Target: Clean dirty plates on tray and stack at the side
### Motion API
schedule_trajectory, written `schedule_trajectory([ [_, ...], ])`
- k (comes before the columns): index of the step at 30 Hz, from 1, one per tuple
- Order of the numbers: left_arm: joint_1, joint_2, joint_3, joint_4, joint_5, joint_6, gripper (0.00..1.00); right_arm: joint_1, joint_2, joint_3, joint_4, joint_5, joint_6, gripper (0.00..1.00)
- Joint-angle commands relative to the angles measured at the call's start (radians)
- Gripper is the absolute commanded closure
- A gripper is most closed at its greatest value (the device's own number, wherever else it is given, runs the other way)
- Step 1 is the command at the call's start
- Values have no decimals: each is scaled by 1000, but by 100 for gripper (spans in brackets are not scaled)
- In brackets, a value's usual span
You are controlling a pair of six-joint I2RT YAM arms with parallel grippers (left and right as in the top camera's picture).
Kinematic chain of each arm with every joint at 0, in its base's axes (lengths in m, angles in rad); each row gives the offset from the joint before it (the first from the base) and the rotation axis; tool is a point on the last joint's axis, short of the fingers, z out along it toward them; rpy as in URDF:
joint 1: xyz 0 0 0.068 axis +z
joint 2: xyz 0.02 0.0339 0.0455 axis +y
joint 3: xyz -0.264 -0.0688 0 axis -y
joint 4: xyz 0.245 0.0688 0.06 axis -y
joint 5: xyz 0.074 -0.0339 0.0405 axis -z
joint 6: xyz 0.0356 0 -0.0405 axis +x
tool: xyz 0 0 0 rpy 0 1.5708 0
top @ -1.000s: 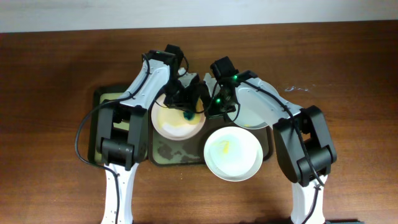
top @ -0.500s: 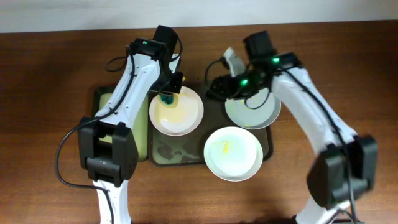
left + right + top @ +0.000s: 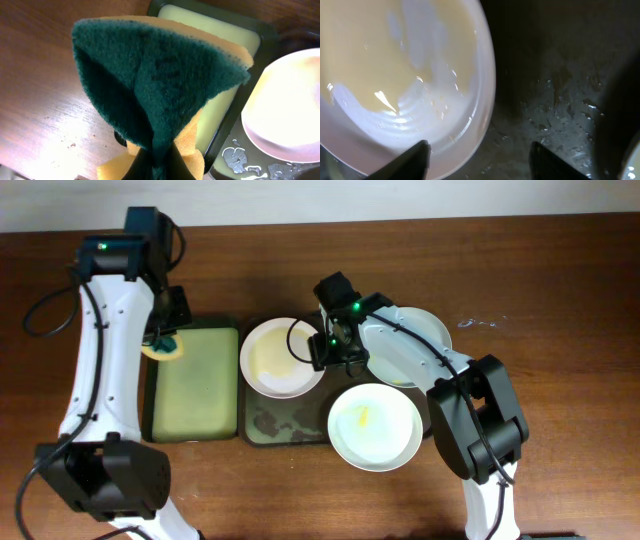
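Observation:
Three white dirty plates lie on the dark tray (image 3: 272, 427): a yellow-smeared left one (image 3: 278, 360), a front one (image 3: 375, 427), and a right one (image 3: 418, 340) partly under my right arm. My right gripper (image 3: 326, 352) hangs open over the left plate's right rim. In the right wrist view that plate (image 3: 405, 70) runs under one finger (image 3: 412, 161), and the gripper (image 3: 481, 161) straddles its rim above the wet tray (image 3: 560, 105). My left gripper (image 3: 163, 343) is shut on a green-and-yellow sponge (image 3: 160, 85), held beside the sponge tray's left edge.
The black-rimmed sponge tray (image 3: 195, 385) with its pale green lining sits left of the dark tray. Brown wooden tabletop (image 3: 560, 300) surrounds both trays. The left wrist view shows the sponge tray (image 3: 222, 107) and the left plate (image 3: 292, 107) past the sponge.
My left arm has carried the sponge off the left plate, leftward to the sponge tray's far edge. My right gripper has opened at the left plate's right rim.

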Motion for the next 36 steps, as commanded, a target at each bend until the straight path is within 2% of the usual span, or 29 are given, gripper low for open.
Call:
schedule_trajectory([
  [1,-2,-100,-5,-24,14,-19,100,-2,14,-7,27,19,50,43],
  [4,-44,-310,-174,85,15,-20,100,-2,20,-7,38,24,57,44],
  [5,-47,-429,-323,163,14,-20,98,-2,35,-7,43,23,58,45],
  [7,-46,-523,-544,297,14,-20,98,-1,61,-7,52,15,74,46],
  [9,-46,-521,-758,458,15,-31,100,4,81,-7,59,8,76,57],
  [10,-46,-507,-793,497,15,-31,100,6,81,-7,66,8,76,61],
  [12,-46,-498,-798,516,15,-31,100,6,81,-7,89,8,75,96],
  [14,-46,-498,-798,527,15,-31,100,-18,64,-4,76,7,67,96],
  [18,-46,-498,-798,553,15,-31,100,-68,-111,45,-10,49,-28,96],
  [23,-46,-498,-798,565,15,-31,100,-4,-286,47,-110,389,-43,96],
  [27,-46,-498,-799,564,14,-30,100,70,-286,47,-94,469,-42,96],
  [29,-46,-498,-798,564,11,-30,100,112,-286,47,-83,577,-42,96],
  [32,-46,-498,-798,565,-34,-31,100,254,-286,47,-70,992,-57,96],
  [34,-46,-498,-798,565,-34,-31,100,365,-286,47,-3,1238,-150,96],
  [36,-46,-498,-798,565,-34,-31,100,499,-286,47,200,1562,-405,96],
])
